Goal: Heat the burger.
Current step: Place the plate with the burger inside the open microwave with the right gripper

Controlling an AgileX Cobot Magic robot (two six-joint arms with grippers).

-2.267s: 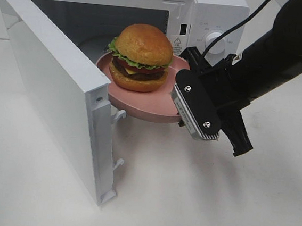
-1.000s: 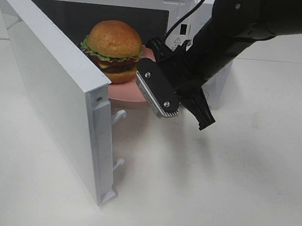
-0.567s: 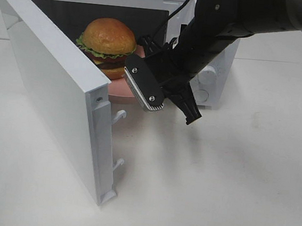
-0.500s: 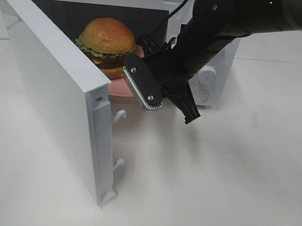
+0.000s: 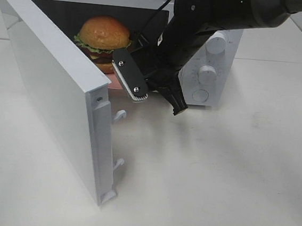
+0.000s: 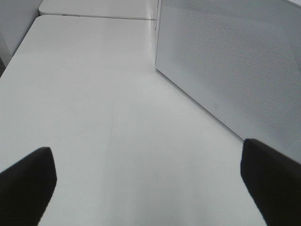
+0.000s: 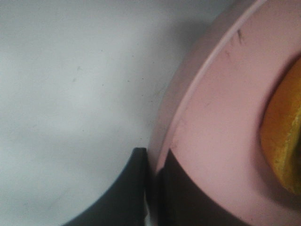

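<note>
right claw [image 7: 153,186] is clenched on the rim of the pink plate [image 7: 221,117]. the burger [image 5: 104,36] sits on that plate just past its tips, inside the microwave [image 5: 210,49] mouth. the swung-out door [image 5: 52,82] stands near, on one side. left claw [image 6: 150,188] hangs spread wide over the white table [image 6: 94,94].

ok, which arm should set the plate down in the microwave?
Right. The right gripper is shut on the plate rim, with the burger already in the microwave opening. The left gripper is open and holds nothing.
</note>
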